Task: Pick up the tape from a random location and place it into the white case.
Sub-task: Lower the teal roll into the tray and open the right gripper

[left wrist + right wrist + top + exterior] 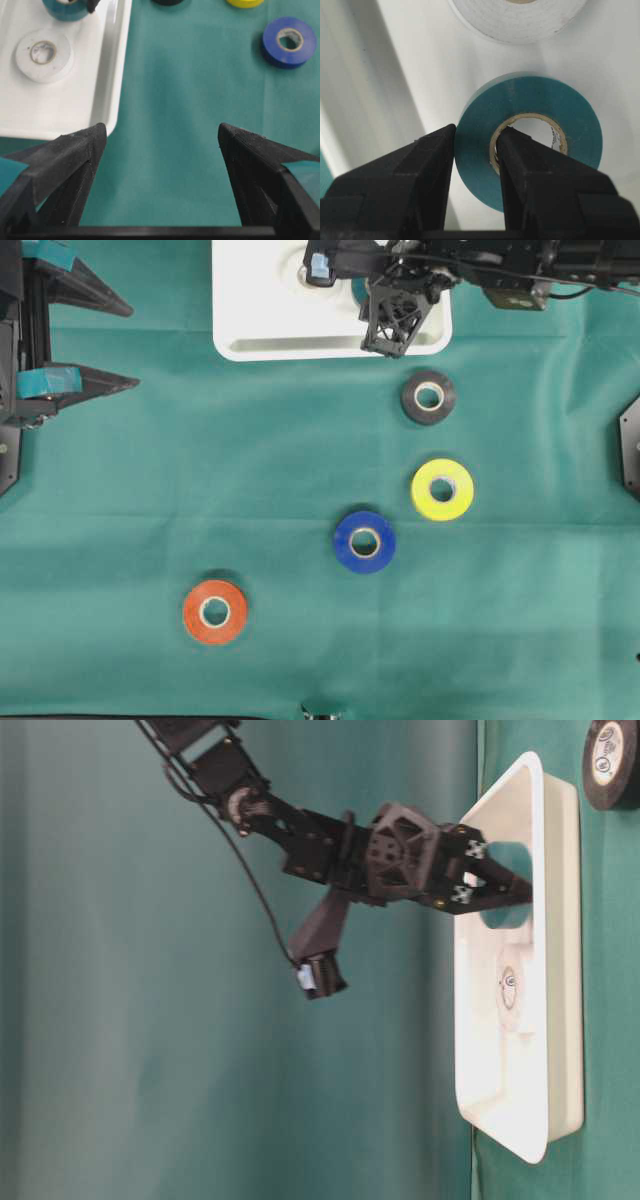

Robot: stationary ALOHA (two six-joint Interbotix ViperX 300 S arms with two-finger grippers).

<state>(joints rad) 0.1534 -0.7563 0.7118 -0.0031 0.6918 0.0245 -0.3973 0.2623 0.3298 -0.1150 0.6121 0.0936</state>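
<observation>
In the right wrist view the right gripper (476, 150) pinches a teal tape roll (535, 110) — one jaw is against the roll's outer side, the other sits inside its cardboard core, so the roll's wall is clamped between them. The roll is over the floor of the white case (395, 75), with a white tape roll (520, 17) lying flat just above it in the frame; whether the teal roll touches the case floor cannot be told.

In the overhead view the case (290, 340) sits at the top centre of the green surface (200, 490), and the right arm reaches in from the upper right and covers the case's right part. Outside the case lie a black roll (428, 397), a yellow roll (443, 489), a blue roll (364, 541) and an orange roll (215, 611), all apart from one another.

The left gripper (160, 140) is at the left edge of the overhead view — its jaws are spread wide with nothing between them.
</observation>
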